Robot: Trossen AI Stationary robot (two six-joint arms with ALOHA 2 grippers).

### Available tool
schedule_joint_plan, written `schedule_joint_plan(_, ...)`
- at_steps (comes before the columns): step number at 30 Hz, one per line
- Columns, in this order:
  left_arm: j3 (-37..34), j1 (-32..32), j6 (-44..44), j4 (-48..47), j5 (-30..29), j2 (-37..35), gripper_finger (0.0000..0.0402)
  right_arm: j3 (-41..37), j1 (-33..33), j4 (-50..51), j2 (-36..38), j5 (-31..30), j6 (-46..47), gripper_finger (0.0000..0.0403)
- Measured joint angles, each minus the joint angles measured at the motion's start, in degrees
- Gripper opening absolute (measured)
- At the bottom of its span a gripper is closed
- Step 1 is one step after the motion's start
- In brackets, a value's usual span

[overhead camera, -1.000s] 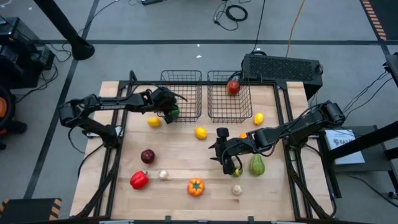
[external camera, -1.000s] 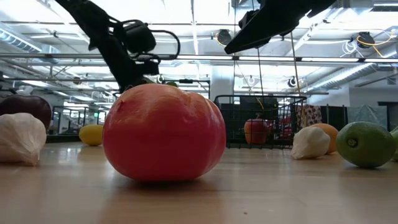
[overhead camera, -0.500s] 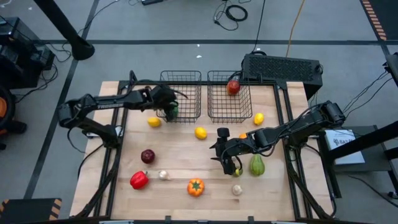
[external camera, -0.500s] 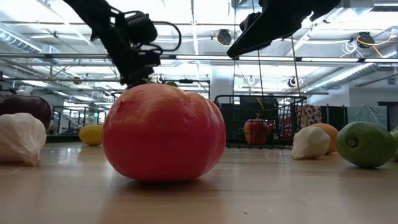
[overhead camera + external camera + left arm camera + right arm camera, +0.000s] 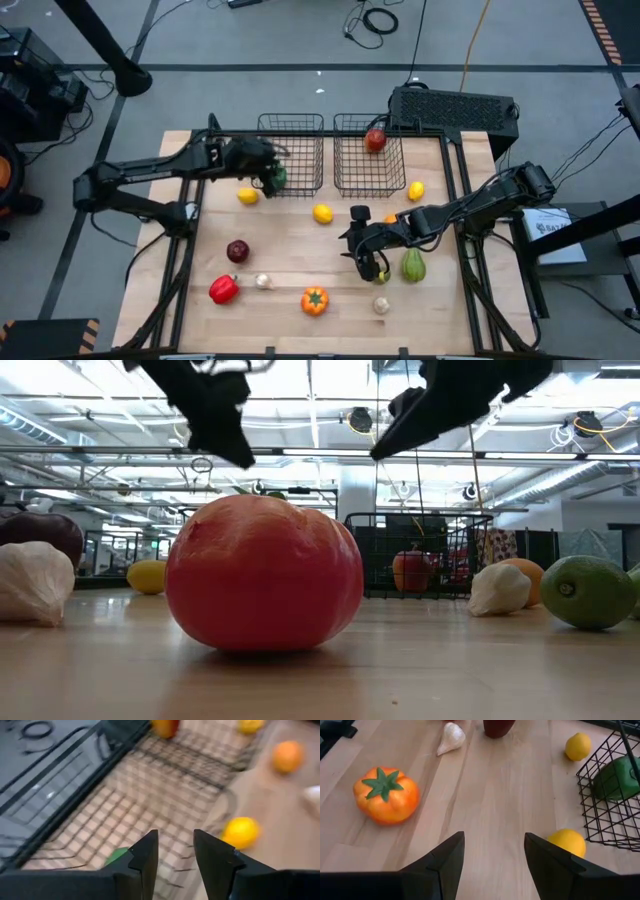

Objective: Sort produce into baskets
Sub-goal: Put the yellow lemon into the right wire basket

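Note:
Two wire baskets stand at the table's far side. The left basket (image 5: 300,150) holds a green piece (image 5: 277,178), which lies on the mesh floor (image 5: 117,855). The right basket (image 5: 368,168) holds a red apple (image 5: 375,140). My left gripper (image 5: 270,168) hovers open above the left basket's near-left corner, nothing between its fingers (image 5: 176,857). My right gripper (image 5: 366,264) hangs open over the table's middle right, beside a green fruit (image 5: 413,266), also with nothing in it (image 5: 494,855). An orange pepper (image 5: 386,795) lies ahead of it.
Loose on the table: lemons (image 5: 247,196) (image 5: 322,213) (image 5: 415,190), a dark red apple (image 5: 237,250), a red pepper (image 5: 224,290), whitish bulbs (image 5: 263,282) (image 5: 381,305) and an orange (image 5: 520,575). A black box (image 5: 455,108) stands behind the right basket.
My left gripper has risen. The green piece has stayed in the basket. My right arm has kept still.

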State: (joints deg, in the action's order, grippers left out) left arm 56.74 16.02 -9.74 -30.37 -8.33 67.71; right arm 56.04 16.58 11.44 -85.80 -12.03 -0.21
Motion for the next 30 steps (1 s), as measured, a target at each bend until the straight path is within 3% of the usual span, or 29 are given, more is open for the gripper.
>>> schedule_joint_plan(7, 0.01, -13.8, -2.03, 0.76, -5.37, -1.04, 0.0132, -3.2, -0.56, -2.98, -0.04, 0.01, 0.96, 0.0199)
schedule_joint_plan(15, 0.01, -26.23, -1.97, 8.09, -11.89, 0.64, 0.0132, -5.82, -1.95, -5.12, -0.07, 0.02, 5.34, 0.0199)
schedule_joint_plan(19, 0.04, -29.28, -1.93, 9.48, -13.12, 2.49, 0.0132, -5.84, -1.95, -0.65, -0.07, -0.85, 7.42, 0.0199)
schedule_joint_plan(24, 0.04, -31.02, -1.97, 10.06, -16.04, 6.41, 0.0132, -5.84, -2.33, 1.87, -0.07, -7.75, 10.75, 0.0199)
schedule_joint_plan(30, 0.04, -31.18, -1.82, 12.31, -16.08, 11.2, 0.0132, -8.88, -3.33, -11.63, -1.78, -7.55, 11.5, 0.0199)
